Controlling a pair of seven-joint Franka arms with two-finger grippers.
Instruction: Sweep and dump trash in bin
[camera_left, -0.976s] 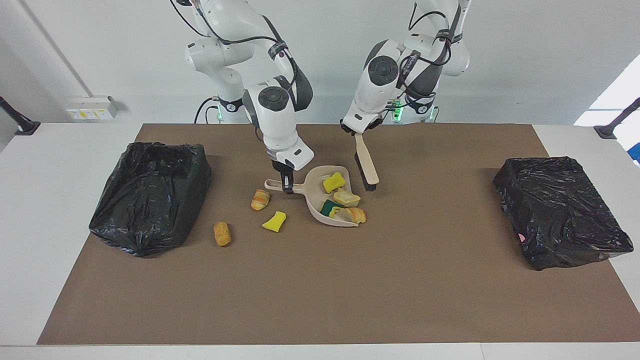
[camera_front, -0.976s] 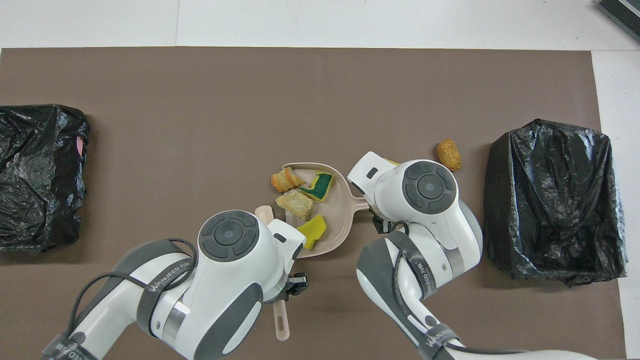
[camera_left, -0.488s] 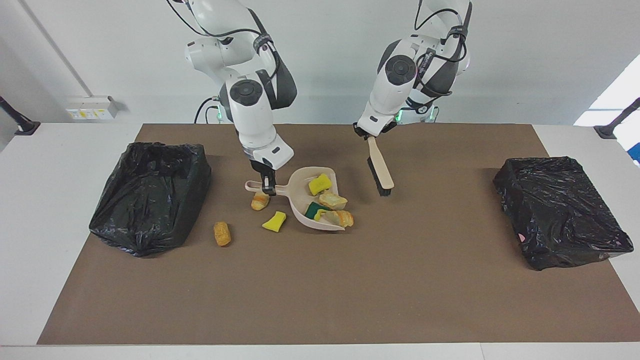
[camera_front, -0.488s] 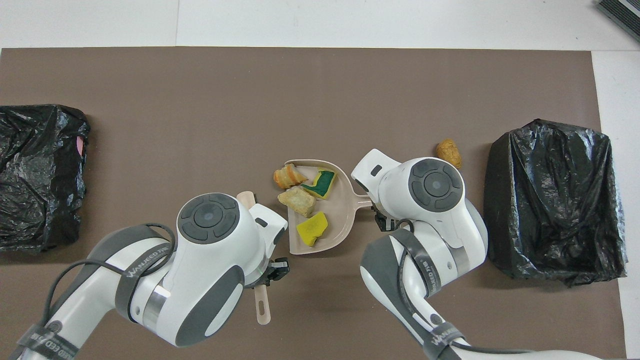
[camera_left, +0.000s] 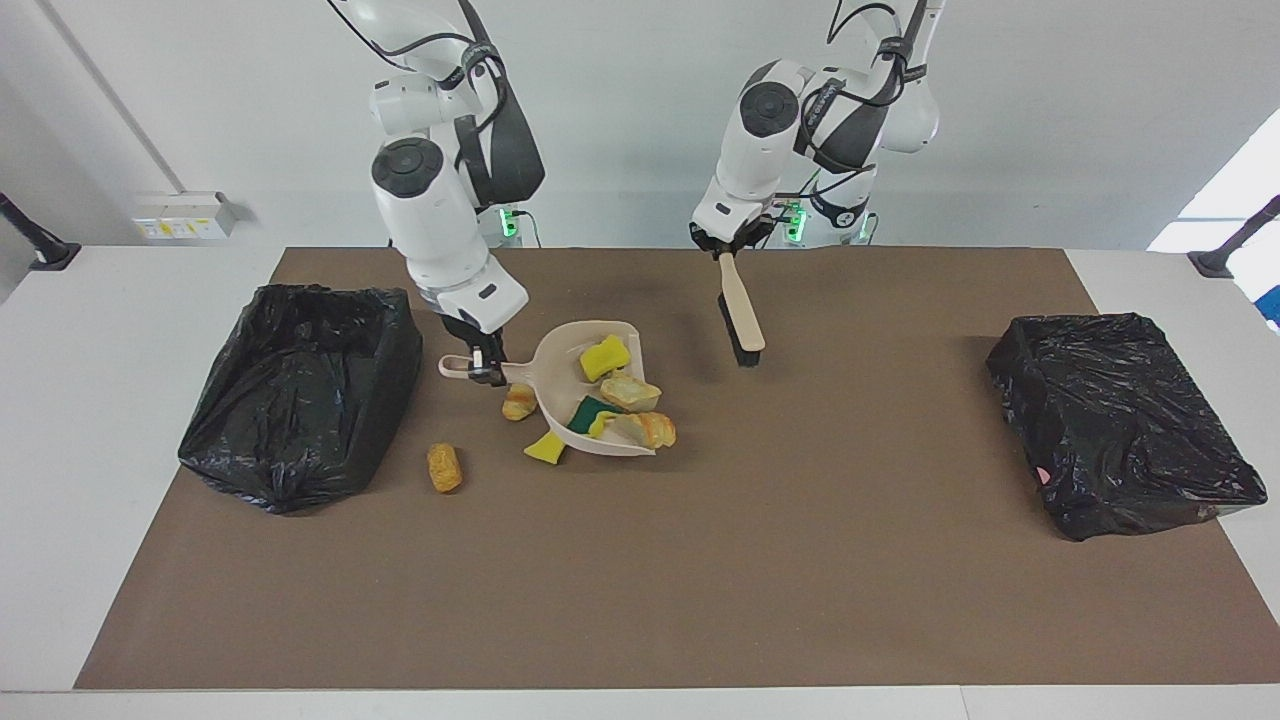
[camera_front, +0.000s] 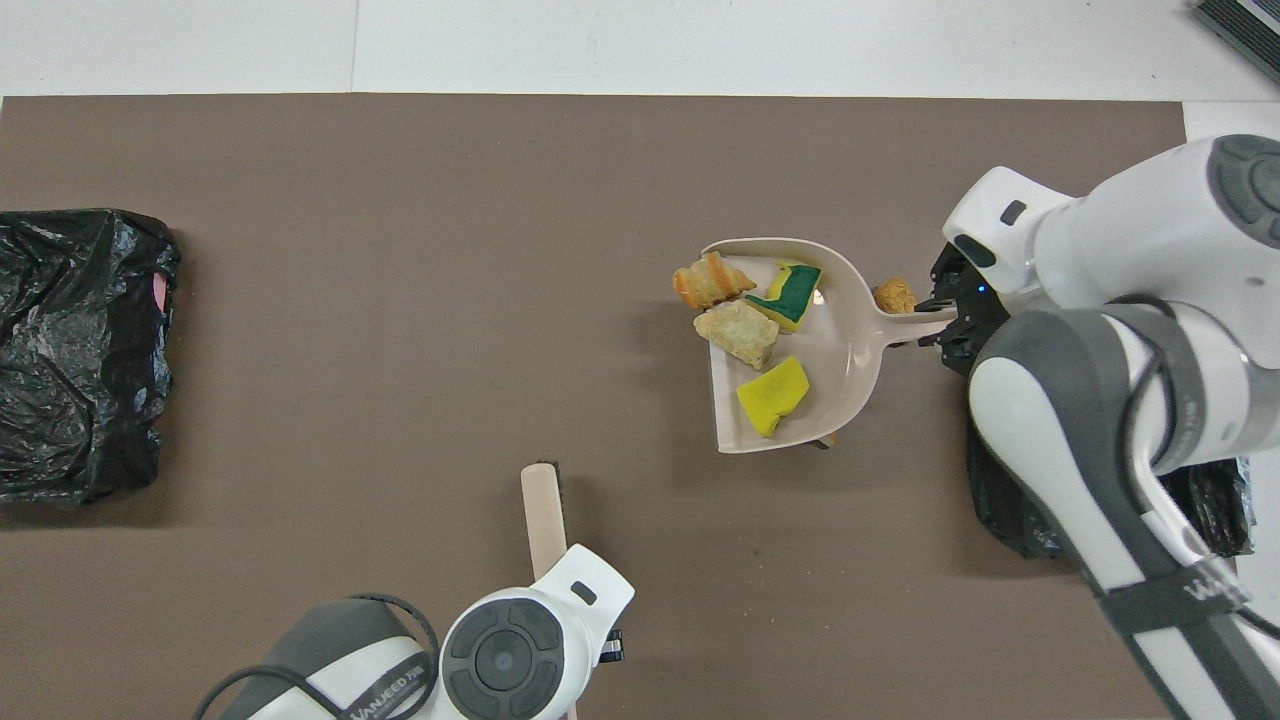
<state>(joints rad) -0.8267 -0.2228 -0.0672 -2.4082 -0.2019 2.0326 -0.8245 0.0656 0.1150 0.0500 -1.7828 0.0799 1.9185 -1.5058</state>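
The right gripper (camera_left: 487, 371), clamped on the dustpan (camera_left: 560, 372) handle, has lifted it toward the bin (camera_left: 300, 390) with 4 scraps (camera_left: 625, 392) aboard; 3 remain on the mat. The left gripper (camera_left: 727, 250), clamped on the brush (camera_left: 740, 315), has pulled back.

A white table (camera_left: 120, 330) carried a brown mat (camera_left: 700, 580) over most of its top. On the mat, one black-lined bin (camera_left: 300, 395) sat by the edge at the right arm's end, another (camera_left: 1120, 420) by the edge at the left arm's end. Three scraps lay loose on the mat near the first bin: a tan roll (camera_left: 444, 467), a croissant piece (camera_left: 518, 402) and a yellow sponge chunk (camera_left: 545, 449).
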